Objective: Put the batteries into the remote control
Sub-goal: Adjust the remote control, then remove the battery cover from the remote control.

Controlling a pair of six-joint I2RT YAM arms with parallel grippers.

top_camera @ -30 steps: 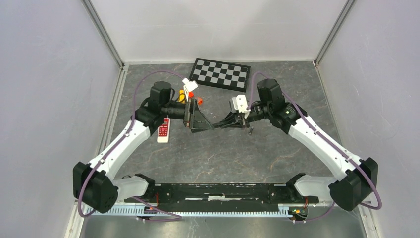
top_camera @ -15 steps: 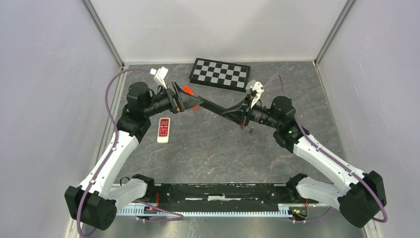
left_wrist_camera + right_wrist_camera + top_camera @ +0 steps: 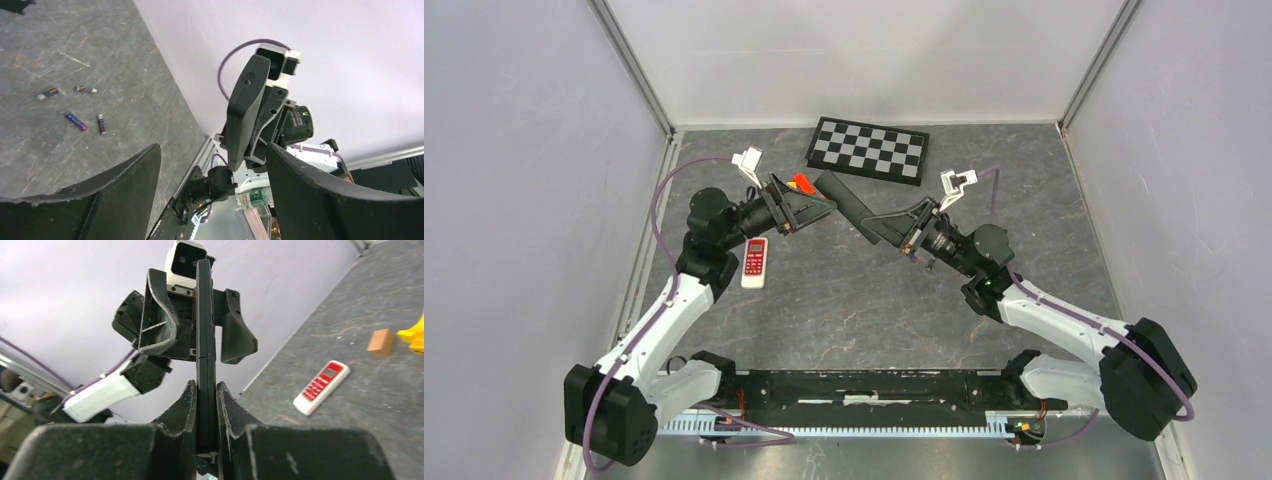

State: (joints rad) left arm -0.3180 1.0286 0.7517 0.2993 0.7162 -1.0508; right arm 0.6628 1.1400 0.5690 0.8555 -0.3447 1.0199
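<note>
Black remote control (image 3: 245, 110) held off the table (image 3: 874, 310) between my two grippers.
From the left: a red-and-white remote (image 3: 755, 262) lies flat on the table; my left gripper (image 3: 214, 150) has its fingers spread on either side of the black remote control's far end; my right gripper (image 3: 205, 386) pinches its near end edge-on. Four batteries (image 3: 76, 121) lie loose on the table, well apart from it.

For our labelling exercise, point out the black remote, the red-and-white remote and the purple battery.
black remote (image 3: 205, 330), right wrist view, its thin edge
red-and-white remote (image 3: 755, 262), top view, its button face
purple battery (image 3: 76, 121), left wrist view, its middle
</note>
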